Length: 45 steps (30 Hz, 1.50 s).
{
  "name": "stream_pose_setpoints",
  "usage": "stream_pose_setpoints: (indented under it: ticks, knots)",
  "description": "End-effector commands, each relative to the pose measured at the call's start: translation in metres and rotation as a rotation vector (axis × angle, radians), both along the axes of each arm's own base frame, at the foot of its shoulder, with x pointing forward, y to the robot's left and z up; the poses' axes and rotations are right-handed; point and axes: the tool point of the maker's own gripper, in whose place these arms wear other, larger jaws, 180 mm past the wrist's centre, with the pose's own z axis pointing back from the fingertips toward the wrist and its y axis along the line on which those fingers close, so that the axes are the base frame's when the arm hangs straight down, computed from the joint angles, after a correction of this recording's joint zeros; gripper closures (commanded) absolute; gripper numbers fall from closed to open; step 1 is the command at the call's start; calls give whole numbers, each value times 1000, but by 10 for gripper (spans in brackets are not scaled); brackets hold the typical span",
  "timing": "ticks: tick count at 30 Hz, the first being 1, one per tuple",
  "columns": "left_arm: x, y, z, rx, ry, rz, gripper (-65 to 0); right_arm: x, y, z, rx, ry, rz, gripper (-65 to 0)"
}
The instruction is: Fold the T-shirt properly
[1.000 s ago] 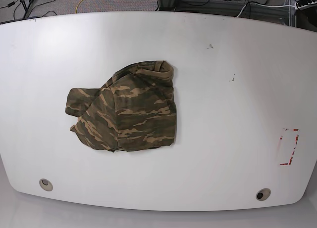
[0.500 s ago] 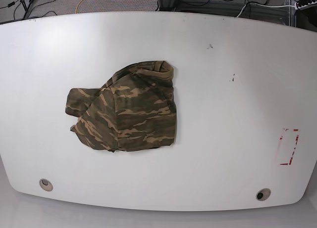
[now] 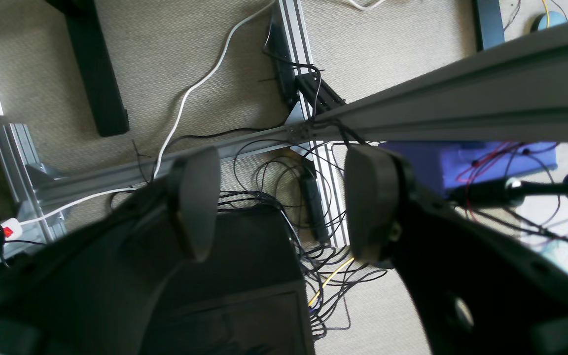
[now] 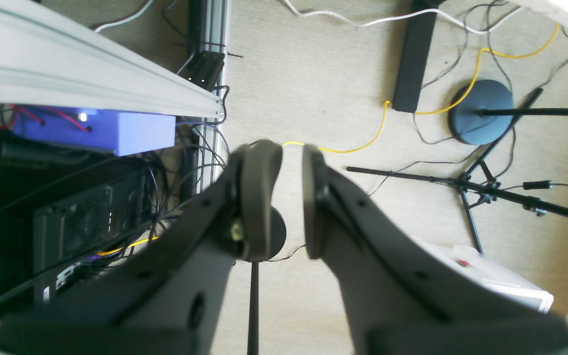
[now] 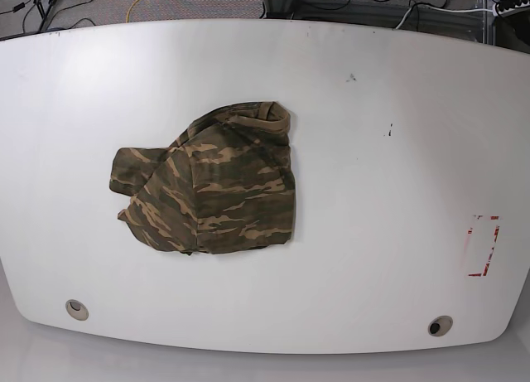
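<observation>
The camouflage T-shirt point(image 5: 215, 187) lies crumpled in a loose, partly folded heap left of centre on the white table point(image 5: 381, 150), its collar towards the back and one sleeve sticking out to the left. Neither gripper shows in the base view. In the left wrist view my left gripper point(image 3: 284, 197) is open and empty, hanging over the floor and cables. In the right wrist view my right gripper point(image 4: 291, 197) has its fingers point(image 4: 259, 197) drawn together with only a narrow gap and holds nothing, also over the floor. The T-shirt shows in neither wrist view.
A red taped rectangle point(image 5: 483, 245) marks the table near its right edge. Two round cable holes point(image 5: 76, 308) point(image 5: 440, 325) sit near the front edge. Aluminium frame rails point(image 3: 461, 108), cables and a blue box point(image 4: 116, 130) lie below the grippers.
</observation>
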Motion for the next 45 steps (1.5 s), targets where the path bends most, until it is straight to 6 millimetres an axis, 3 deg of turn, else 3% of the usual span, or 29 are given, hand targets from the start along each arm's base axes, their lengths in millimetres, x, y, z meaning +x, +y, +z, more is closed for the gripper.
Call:
stream_pose_setpoints:
  ticks: [1, 9, 28, 29, 31, 36, 45]
  knots:
    - [1, 4, 1, 7, -8, 10, -372, -2, -1, 5, -1, -6, -6, -105]
    - [10, 14, -1, 31, -25, 24, -372, 1, -1, 4, 3, -13, -10, -106]
    - [36, 16, 1, 25, -87, 13, -375, 28, -3, 2, -1, -76, -7, -105]
    - [26, 18, -13, 46, -31, 23, -368, 65, 1, -9, 15, -153, -2, -101]
    - [24, 19, -14, 49, -19, 22, -368, 75, 1, -9, 14, -173, -2, -101]
    - [15, 20, -20, 60, 47, 20, -367, 69, 0, -16, 13, -144, -5, -101]
    - [21, 18, -14, 56, 28, 15, -367, 72, 0, -12, 12, -154, -3, -100]
